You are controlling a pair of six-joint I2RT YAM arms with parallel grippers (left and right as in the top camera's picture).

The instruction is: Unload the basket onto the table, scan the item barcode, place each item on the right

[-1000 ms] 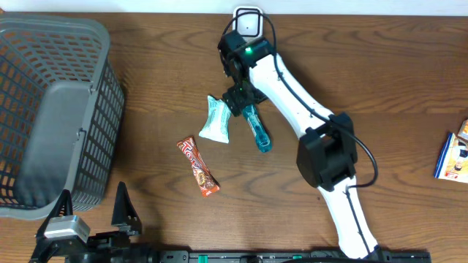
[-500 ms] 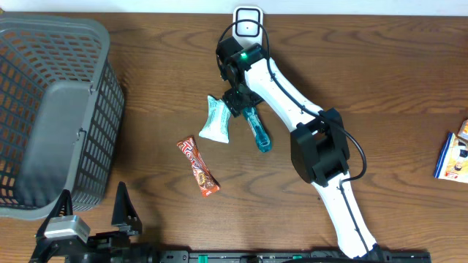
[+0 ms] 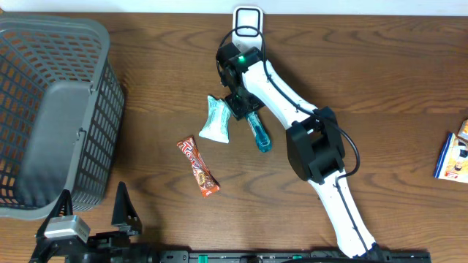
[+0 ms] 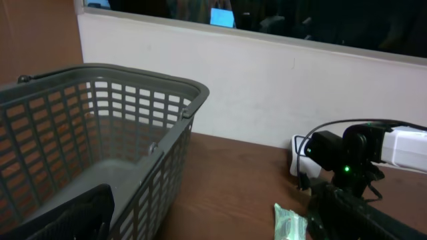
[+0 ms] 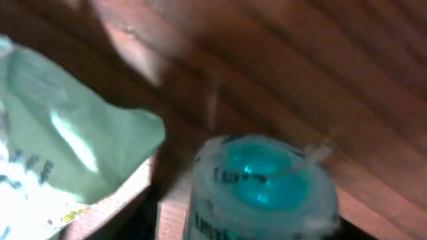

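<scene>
Tube (image 3: 258,131) is what I take to be the item to scan: a small teal, see-through plastic one lying on the wooden surface (image 3: 380,73) near the middle, with its upper end under the right hand (image 3: 241,106). From the right wrist camera I look almost straight onto its round teal end (image 5: 267,180), close and blurred. The hand's jaws look part-way in around that end, but I cannot tell whether they are touching the tube or are just beside it. I expect the tube to be light and fairly stiff, with a glossy round body that could roll or slip out of a loose pinch. I would take hold across the barrel just below the cap end, squarely, so it cannot twist. I see no barcode in any view, so I cannot say which side must face the white device (image 3: 248,20) at the far edge, which I take to be the scanner. A soft green-and-white pouch (image 3: 216,119) lies just beside the tube's upper end, and its corner sits close to the hand in the wrist view. One finger could catch it and drag it along. The left hand (image 3: 91,201) rests at the near edge with its jaws spread wide and holds nothing, next to the grey basket (image 3: 102,88). A red snack bar (image 3: 199,166) lies apart from the tube.
</scene>
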